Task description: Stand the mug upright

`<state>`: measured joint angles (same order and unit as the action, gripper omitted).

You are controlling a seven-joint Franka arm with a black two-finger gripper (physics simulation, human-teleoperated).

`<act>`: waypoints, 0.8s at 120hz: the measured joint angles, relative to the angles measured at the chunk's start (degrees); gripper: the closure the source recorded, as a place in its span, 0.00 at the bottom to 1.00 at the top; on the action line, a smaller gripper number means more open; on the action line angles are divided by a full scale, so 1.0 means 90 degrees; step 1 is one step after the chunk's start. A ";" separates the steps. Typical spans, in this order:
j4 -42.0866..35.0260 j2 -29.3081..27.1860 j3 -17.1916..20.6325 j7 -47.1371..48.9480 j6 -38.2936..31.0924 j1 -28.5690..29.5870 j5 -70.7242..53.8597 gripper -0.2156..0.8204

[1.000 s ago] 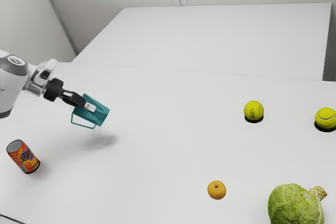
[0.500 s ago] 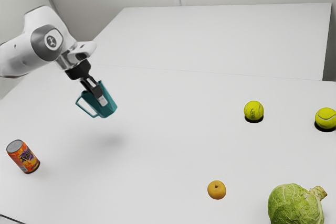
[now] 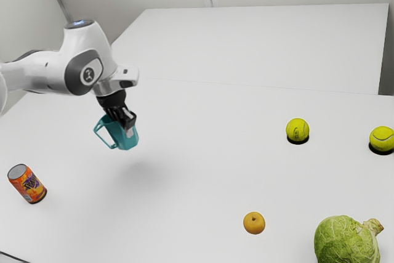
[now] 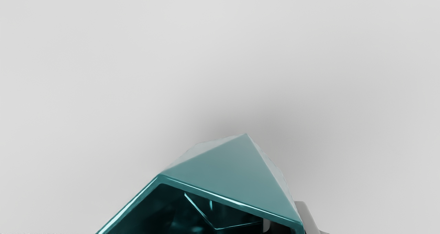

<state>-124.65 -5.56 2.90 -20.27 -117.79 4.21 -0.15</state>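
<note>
Exterior view: the tool (image 3: 128,129) points down, pinching the teal mug (image 3: 125,142) by its wall – the mug hangs at the fingertips, slightly tilted, above the surface (image 3: 203,170). Wrist view: one finger (image 4: 307,217) outside the wall, one inside – nearly closed together.

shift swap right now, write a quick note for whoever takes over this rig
Tool: shut on the mug by its wall, one finger outside.
Where: mug hangs above the table, mouth up but somewhat tilted, handle toward the exterior view's left. The soda can stands apart on the exterior view's left.
Done: mug gripped and off the table.
Left: level it, lower it onto its base, open the tool and back off. I'd go slowly, as the tilt could tip it at touchdown.
</note>
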 joint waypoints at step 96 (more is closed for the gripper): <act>-0.0762 0.0472 0.0035 0.2048 -0.1766 -0.0094 -0.0354 0.96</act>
<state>-131.51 -1.31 3.21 -1.84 -133.69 3.36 -3.33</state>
